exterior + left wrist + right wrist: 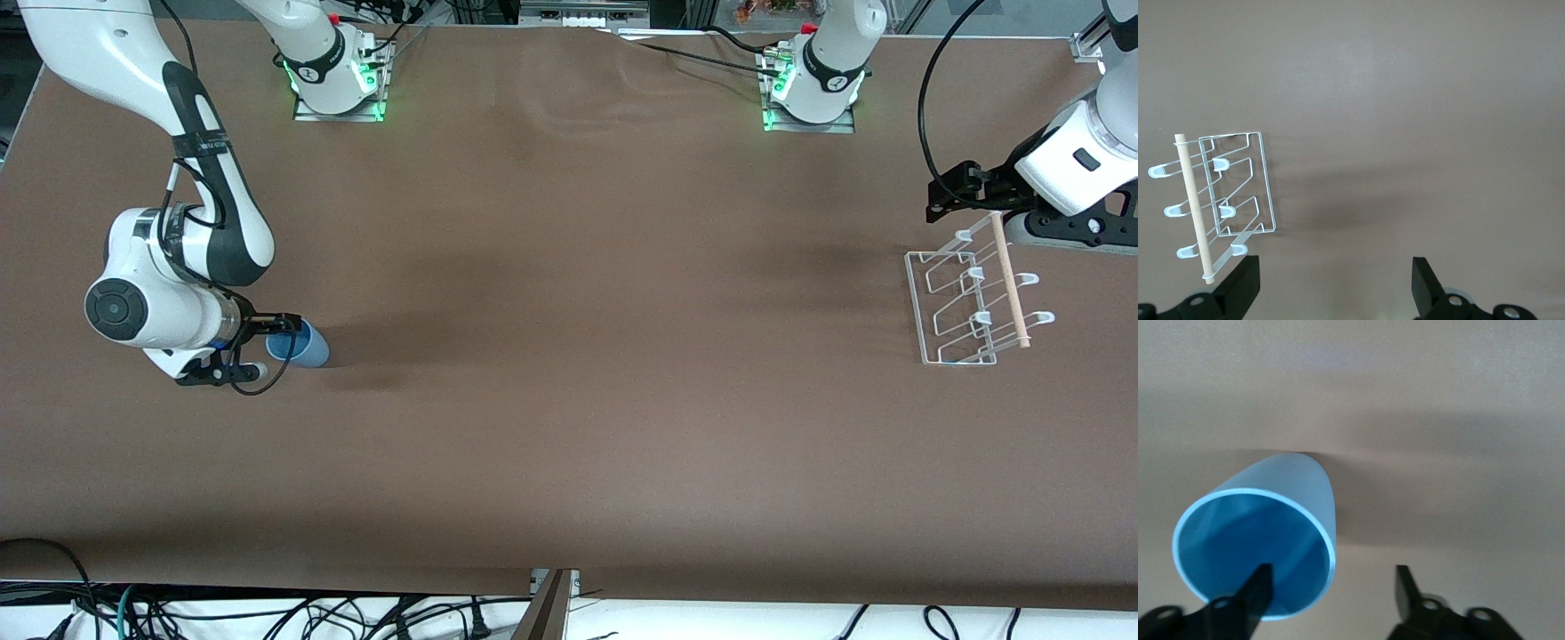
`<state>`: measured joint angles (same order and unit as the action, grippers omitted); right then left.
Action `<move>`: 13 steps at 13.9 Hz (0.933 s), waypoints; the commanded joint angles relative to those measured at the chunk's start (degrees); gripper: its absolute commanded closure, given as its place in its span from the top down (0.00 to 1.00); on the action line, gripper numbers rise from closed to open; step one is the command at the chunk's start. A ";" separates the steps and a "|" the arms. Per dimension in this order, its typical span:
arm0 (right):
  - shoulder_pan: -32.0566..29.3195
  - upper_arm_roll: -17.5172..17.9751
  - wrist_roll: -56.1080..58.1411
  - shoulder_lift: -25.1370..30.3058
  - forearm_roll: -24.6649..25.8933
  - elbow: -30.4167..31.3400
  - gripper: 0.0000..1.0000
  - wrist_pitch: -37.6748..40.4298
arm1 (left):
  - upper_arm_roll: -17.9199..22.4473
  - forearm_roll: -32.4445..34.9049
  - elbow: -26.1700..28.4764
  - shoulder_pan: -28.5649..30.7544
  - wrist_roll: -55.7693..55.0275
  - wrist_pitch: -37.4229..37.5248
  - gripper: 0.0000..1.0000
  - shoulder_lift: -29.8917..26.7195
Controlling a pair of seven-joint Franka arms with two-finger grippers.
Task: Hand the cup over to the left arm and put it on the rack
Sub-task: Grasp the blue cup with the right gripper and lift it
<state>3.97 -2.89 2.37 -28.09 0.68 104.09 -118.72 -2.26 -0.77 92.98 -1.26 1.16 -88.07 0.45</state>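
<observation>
Standing upright on the brown tabletop [569,400] near the right arm's end, the light-blue cup [300,344] has its mouth open to the ceiling. The right gripper [267,342] is down at the cup's rim with its jaws spread apart: in the right wrist view one finger [1259,590] overlaps the cup's [1265,543] mouth, apparently inside the rim, while the other finger stands clear of the cup's wall, so nothing is pinched. Well apart from it, at the left arm's end of the tabletop, the white wire rack [969,302] rests with its looped pegs and a pale wooden dowel [1011,280] laid across it. The left gripper [956,191] waits in the air just beside the rack, above the tabletop at the rack's edge toward the robot bases. Its jaws are released and wide, holding nothing; the left wrist view shows both black fingers [1245,283] apart, with the rack [1238,193] and dowel [1195,210] lying past one of them.
</observation>
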 commanded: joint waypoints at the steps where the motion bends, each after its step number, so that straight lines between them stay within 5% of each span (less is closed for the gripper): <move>1: -0.89 0.51 0.18 -0.13 -2.08 0.50 0.23 -0.82 | -0.20 -0.99 -1.05 0.64 0.16 0.97 1.00 0.34; 4: -0.89 0.60 0.18 -0.48 -4.01 -0.12 0.00 -0.82 | -0.20 -0.99 -1.05 0.64 0.16 0.97 1.00 0.34; 9: -0.63 0.95 0.18 -1.79 -8.84 -4.86 0.00 -0.55 | -0.20 -0.99 -1.05 0.64 0.16 0.97 1.00 0.34; 13: 0.25 2.88 -0.08 -2.06 -18.67 -9.60 0.00 1.55 | -0.29 -1.08 -1.05 0.64 0.16 1.05 1.00 0.43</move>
<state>4.11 -1.44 2.39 -29.08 -14.02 98.18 -119.23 -2.26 -0.77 92.98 -1.10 1.16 -88.00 0.45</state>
